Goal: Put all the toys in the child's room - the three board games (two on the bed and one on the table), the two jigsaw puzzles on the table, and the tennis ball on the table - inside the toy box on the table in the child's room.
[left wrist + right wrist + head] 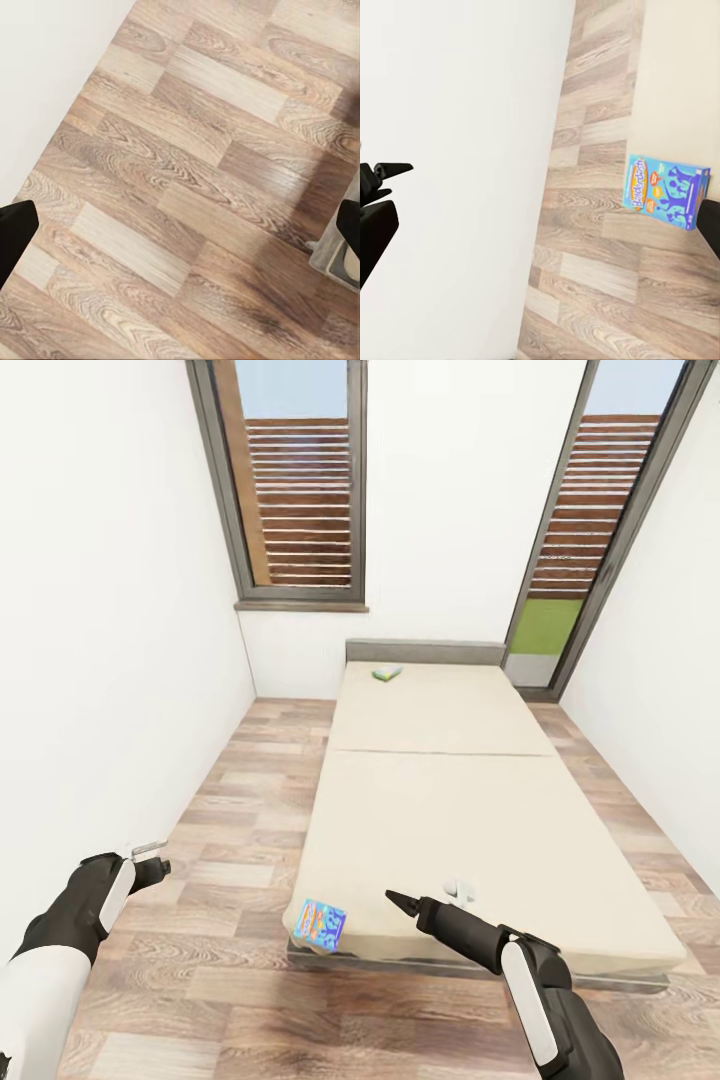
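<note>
- Two flat printed board-game boxes lay on the low beige-mattressed bed point(470, 800): a blue box point(321, 923) at its near left corner, overhanging the edge, and a white-green box point(387, 673) near the grey headboard.
- Left gripper point(150, 857) hung over the wooden plank floor point(230, 800) left of the bed, fingers apart.
- Right gripper point(400, 903) hovered above the bed's near edge, beside the blue box; finger state could not be told.

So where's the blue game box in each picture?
Head view: the flat blue printed game box sits at the near left corner of the beige-mattress bed, overhanging its edge.
Left wrist view: not in it.
Right wrist view: the box is at the mattress edge, over the floor.
Shared landmark: the brown wood-plank floor.
</note>
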Robot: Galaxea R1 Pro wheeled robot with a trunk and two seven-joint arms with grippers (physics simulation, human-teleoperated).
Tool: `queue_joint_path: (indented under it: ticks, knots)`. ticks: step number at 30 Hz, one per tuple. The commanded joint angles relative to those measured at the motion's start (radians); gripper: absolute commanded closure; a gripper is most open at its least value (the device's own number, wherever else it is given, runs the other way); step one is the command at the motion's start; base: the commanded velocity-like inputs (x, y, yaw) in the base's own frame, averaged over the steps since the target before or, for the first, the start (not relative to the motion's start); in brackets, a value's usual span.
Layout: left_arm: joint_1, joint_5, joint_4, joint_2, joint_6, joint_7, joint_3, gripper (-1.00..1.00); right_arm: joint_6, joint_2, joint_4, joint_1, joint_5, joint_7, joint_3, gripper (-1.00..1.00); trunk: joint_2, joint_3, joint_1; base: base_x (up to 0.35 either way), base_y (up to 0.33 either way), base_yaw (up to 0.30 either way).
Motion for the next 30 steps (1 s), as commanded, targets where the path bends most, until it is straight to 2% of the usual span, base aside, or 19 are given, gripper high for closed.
queue_joint_path:
  ticks: [1, 30]
  knots:
    - [-0.001, 0.011, -0.001, 0.0, 0.004, 0.007, 0.0, -1.0, 0.007, 0.001, 0.0, -0.001, -0.001, 0.003, -0.003, -1.0, -0.002, 0.0, 0.001, 0.0, 0.0, 0.0]
    - [-0.001, 0.011, -0.001, -0.001, 0.003, 0.007, 0.0, -1.0, 0.006, 0.001, 0.002, -0.001, 0.0, 0.003, -0.002, -1.0, -0.002, 0.048, 0.001, 0.0, 0.0, 0.0]
